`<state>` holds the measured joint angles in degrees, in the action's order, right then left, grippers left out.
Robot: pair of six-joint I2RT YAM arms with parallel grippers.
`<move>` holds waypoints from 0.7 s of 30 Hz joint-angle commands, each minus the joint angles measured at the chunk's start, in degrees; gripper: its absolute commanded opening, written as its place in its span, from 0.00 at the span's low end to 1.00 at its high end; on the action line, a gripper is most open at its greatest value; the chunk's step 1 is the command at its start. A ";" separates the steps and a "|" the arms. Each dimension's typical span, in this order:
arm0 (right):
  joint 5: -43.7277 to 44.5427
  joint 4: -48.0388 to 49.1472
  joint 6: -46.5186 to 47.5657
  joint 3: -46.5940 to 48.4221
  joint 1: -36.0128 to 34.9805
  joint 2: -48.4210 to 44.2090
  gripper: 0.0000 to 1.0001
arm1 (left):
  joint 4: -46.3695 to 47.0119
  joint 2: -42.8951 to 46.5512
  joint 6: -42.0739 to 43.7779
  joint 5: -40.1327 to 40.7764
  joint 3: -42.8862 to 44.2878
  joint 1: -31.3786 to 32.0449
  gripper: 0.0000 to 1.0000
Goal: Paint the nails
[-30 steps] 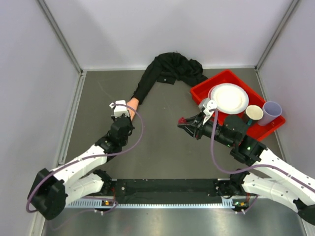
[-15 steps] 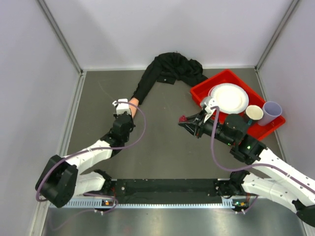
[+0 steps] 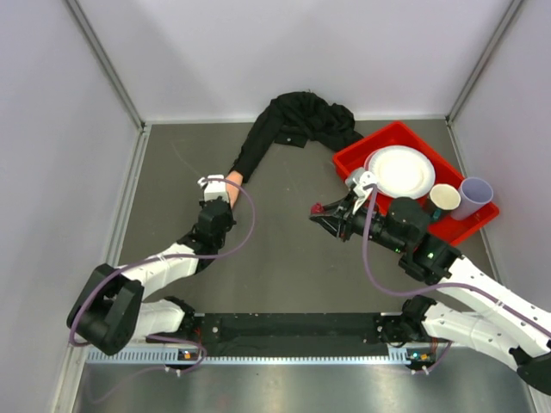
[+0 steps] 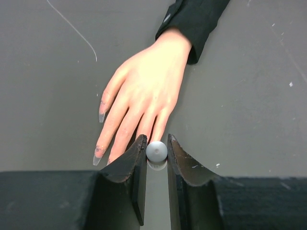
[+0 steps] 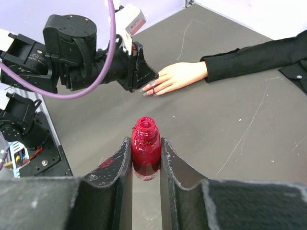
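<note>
The peach mannequin hand [image 4: 144, 91] lies flat on the grey table, its black sleeve [image 4: 194, 19] leading away. Its long pale nails [image 4: 101, 116] point toward my left gripper; the forefinger nail tip [image 4: 97, 159] is smudged dark. My left gripper [image 4: 156, 143] is shut on a small round white cap [image 4: 156, 151], right at the tip of the little finger. In the top view it [image 3: 219, 196] sits over the hand [image 3: 232, 180]. My right gripper [image 5: 145, 146] is shut on the open red polish bottle [image 5: 145, 139], held upright, apart from the hand [image 5: 177, 76].
A red tray [image 3: 349, 159] at the back right holds a white plate [image 3: 400, 170] and two cups [image 3: 445, 197]. The sleeve runs into a black cloth pile [image 3: 301, 116] at the back wall. Grey walls close in the left, right and back.
My left gripper has moved a little lower over the hand's fingers. My right gripper with the bottle has edged slightly left.
</note>
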<state>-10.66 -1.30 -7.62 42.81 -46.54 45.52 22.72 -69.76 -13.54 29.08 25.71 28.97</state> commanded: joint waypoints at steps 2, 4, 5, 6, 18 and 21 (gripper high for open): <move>-0.95 3.59 -0.29 0.70 0.67 0.01 0.00 | -1.01 -0.30 -1.66 -0.25 2.15 -0.93 0.00; -1.03 3.67 -0.29 0.70 0.67 0.27 0.00 | -1.10 -0.47 -1.58 -0.60 2.23 -1.20 0.00; -1.21 3.67 -0.29 0.70 0.67 0.36 0.00 | -1.36 -0.82 -1.66 -0.78 2.50 -1.28 0.00; -1.38 3.76 -0.29 0.79 0.67 0.54 0.00 | -1.54 -1.08 -1.66 -0.87 2.67 -1.37 0.00; -1.65 3.67 -0.56 0.87 0.75 0.62 0.00 | -4.79 -4.86 -1.23 -2.01 6.10 -2.52 0.00; -1.65 3.67 -0.47 0.79 0.67 0.45 0.00 | -6.28 -6.53 -1.23 -2.36 7.77 -2.87 0.00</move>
<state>-11.53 -1.21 -7.70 42.81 -46.33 46.30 17.28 -74.85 -14.85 27.68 30.20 26.74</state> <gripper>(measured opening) 0.195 0.241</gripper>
